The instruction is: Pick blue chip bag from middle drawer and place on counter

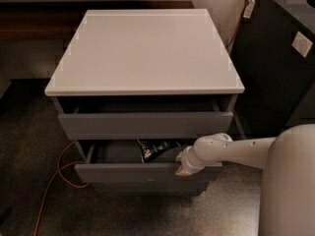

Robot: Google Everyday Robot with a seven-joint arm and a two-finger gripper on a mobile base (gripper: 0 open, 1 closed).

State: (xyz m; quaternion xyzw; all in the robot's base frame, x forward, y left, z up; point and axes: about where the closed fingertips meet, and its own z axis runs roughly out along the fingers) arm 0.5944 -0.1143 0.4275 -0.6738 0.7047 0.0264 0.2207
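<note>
Pulling step: the gripper (184, 165) is at the right front edge of the open middle drawer (123, 173); whether it is clenched cannot be told. The blue chip bag (158, 149) lies inside, near the drawer's middle. The next move likely calls for pulling the drawer further out.

Dim room. Soft overhead light falls brightest on the desk (145, 53), giving its pale top a mild sheen. Deep shadow fills the middle drawer (147, 172) beneath. The tool (184, 165), at 5 o'clock by the drawer's front, is evenly lit. The floor (29, 146) at 8 o'clock stays murky.
</note>
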